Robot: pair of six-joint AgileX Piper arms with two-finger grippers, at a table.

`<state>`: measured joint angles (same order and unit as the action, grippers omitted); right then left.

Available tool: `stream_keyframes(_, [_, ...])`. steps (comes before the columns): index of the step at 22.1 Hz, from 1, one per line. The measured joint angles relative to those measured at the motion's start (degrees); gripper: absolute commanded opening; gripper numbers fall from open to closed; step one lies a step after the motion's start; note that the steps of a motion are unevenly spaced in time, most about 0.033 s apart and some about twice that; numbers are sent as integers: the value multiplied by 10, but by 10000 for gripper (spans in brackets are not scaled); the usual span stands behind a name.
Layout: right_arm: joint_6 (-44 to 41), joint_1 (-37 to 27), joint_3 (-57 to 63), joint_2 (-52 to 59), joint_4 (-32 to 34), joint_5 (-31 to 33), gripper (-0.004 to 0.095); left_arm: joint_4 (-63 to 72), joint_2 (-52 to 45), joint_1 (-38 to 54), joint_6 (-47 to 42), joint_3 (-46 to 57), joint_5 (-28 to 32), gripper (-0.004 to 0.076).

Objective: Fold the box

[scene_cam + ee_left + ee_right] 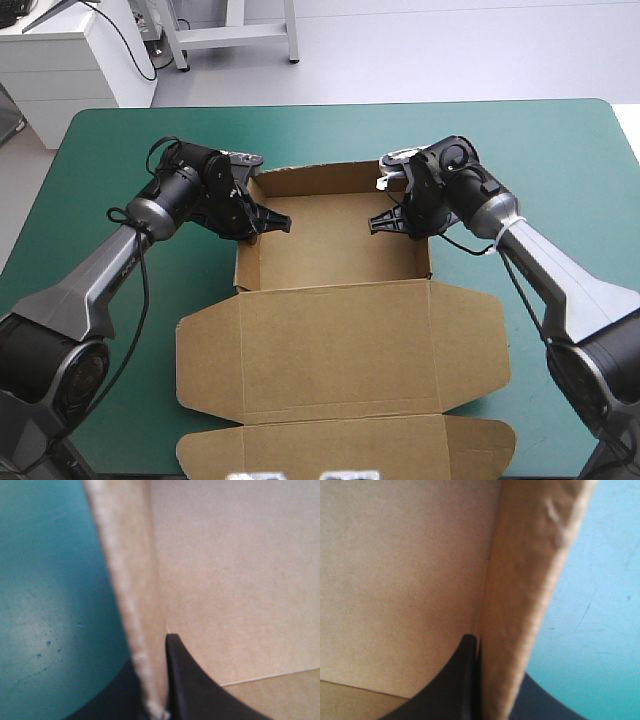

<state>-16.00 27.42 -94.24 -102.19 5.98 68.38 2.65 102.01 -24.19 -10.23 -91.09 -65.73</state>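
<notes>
The box (335,250) lies at the middle of the table on the teal-green cover (120,150), its tuck flap reaching the near edge. Its far half stands as an open tray. The far wall (320,180), left wall (241,265) and right wall (429,262) are raised around a bare floor. Its near half, the lid (340,345), lies flat toward the robot's side, and the tuck flap (340,445) beyond it is also flat.

Progress, as a judgement: the tray is largely formed. Whether the side walls are fully tucked and locked cannot be confirmed from these views. The lid and its flaps are not yet worked, and they make up what is left.

The left gripper (262,222) sits on the left wall of the tray and the right gripper (392,222) on the right wall, facing each other across the floor. In the left wrist view the wall's upper edge runs between the black fingers. One finger (195,690) lies against the inner face and the other sits outside over the cover, so the pair is all but closed with the board pinched between them. The right wrist view shows the same hold: the inner finger (455,680) is pressed to the inside of the right wall, and the outer one is beyond the board. Each arm therefore grips its own side wall from above.
</notes>
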Motion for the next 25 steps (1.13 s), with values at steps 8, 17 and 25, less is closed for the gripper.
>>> stream_keyframes(8, [6, -45, 1, -25, -53, -9, 17, 4, 39, 0, -1, -6, 35, -8])
stream_keyframes(17, [20, -45, 2, -51, -60, -18, 503, 4, 85, -1, 18, -17, 50, 246])
stream_keyframes(25, [23, -44, -75, -55, -16, 17, 517, -27, 92, -6, 28, -53, -29, 547])
